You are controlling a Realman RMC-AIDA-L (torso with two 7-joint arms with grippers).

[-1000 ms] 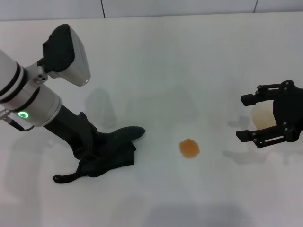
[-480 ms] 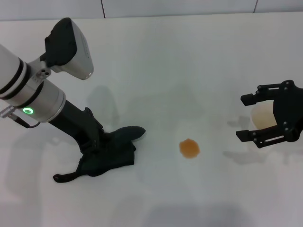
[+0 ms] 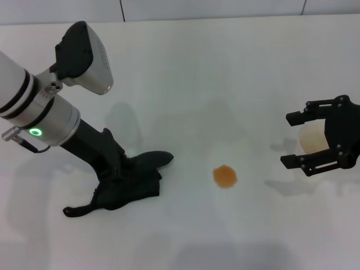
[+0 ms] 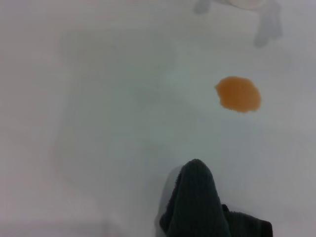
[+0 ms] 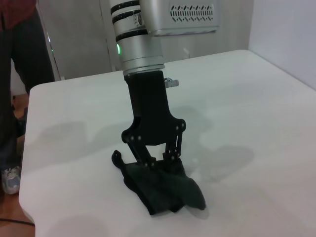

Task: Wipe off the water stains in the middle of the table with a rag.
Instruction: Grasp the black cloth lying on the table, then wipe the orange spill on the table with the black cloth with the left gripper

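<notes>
Pinching the rag (image 3: 128, 186) against the table (image 3: 185, 73), the left gripper (image 3: 115, 174) holds it left of the stain, ready to drag across. The right gripper (image 3: 323, 139), fingers spread, sits parked far right.

Counter (image 3: 236, 73): plain white, with thin dark seam lines on the panels beyond the far edge. Stain (image 3: 225, 176): orange-brown. Rag (image 3: 132, 184): dark green-black. Left tool (image 3: 112, 171): black, carried on a white and silver arm banded in black, a green ring lit. Right tool (image 3: 301, 139): black. Cup (image 3: 313, 138): translucent whitish.
</notes>
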